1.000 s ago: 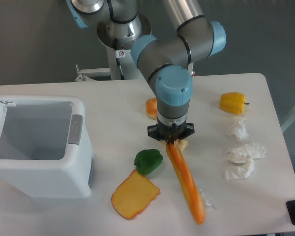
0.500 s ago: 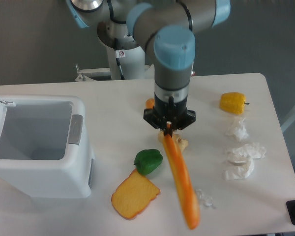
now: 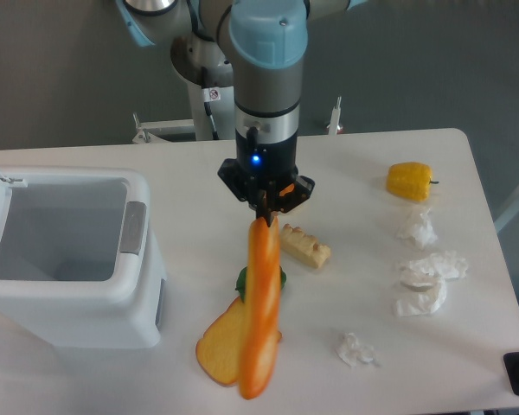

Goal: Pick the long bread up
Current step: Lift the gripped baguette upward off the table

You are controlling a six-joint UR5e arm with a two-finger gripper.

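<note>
A: What colour is the long bread (image 3: 261, 311)?
B: Glossy orange with a yellow streak along it. The toast slice (image 3: 221, 347) is orange with a darker edge.
A: And the gripper (image 3: 266, 216)?
B: Black, with 1 small blue light above it, under a grey and light-blue arm (image 3: 267, 60).
A: The rest?
B: Pale yellow bread chunk (image 3: 304, 248), yellow pepper (image 3: 410, 181), white bin (image 3: 69, 259), white table (image 3: 376, 285).

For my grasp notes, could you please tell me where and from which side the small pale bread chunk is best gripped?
Grip the pale bread chunk across its narrow width at mid-length, coming from above: it lies flat on the table, elongated and bumpy, with bare surface along both long sides.
</note>
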